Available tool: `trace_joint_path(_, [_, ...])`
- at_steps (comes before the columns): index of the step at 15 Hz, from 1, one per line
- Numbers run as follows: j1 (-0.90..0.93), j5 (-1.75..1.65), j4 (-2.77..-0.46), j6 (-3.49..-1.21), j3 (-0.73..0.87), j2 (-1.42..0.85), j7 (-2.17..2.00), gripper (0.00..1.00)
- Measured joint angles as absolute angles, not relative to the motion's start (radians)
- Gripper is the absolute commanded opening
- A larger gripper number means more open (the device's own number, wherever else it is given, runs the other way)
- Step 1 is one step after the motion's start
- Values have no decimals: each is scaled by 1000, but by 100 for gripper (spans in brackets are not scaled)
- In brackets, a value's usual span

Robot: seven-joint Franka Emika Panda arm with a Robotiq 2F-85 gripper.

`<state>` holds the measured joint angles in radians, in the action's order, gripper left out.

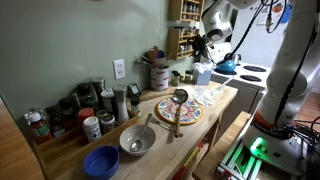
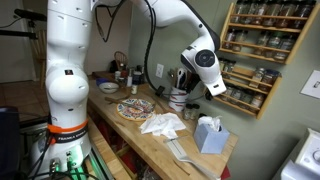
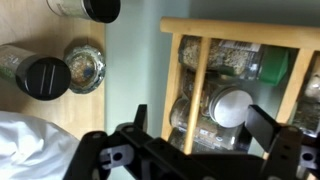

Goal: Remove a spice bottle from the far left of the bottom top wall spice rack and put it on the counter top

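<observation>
The honey-brown wooden spice rack (image 1: 183, 30) hangs on the wall above the far end of the light-wood counter top (image 1: 165, 140). It shows in both exterior views (image 2: 262, 60). My gripper (image 1: 203, 45) is raised at the rack's lower shelves (image 2: 195, 95). In the wrist view the open gripper (image 3: 200, 125) is right in front of the rack (image 3: 205, 70). Its fingers flank a small jar with a silver lid (image 3: 232, 107) that lies on a shelf, lid towards me. The jar still rests in the rack.
On the counter are a blue bowl (image 1: 101, 160), a white bowl (image 1: 137, 140), a patterned plate (image 1: 178, 112) with a ladle, a tray of mixed bottles (image 1: 70, 110), a white cloth (image 2: 163, 123) and a tissue box (image 2: 208, 135). Black-lidded bottles (image 3: 45, 78) stand below the rack. The white stove (image 1: 245, 72) is beyond.
</observation>
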<state>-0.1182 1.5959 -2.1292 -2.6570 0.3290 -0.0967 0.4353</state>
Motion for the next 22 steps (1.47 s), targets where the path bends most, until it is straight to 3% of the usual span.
trace_joint_path(12, [-200,794,-2042,-2433,332,-11,408,100])
trace_joint_path(22, [-208,737,-2039,-2447,288,0,519,100])
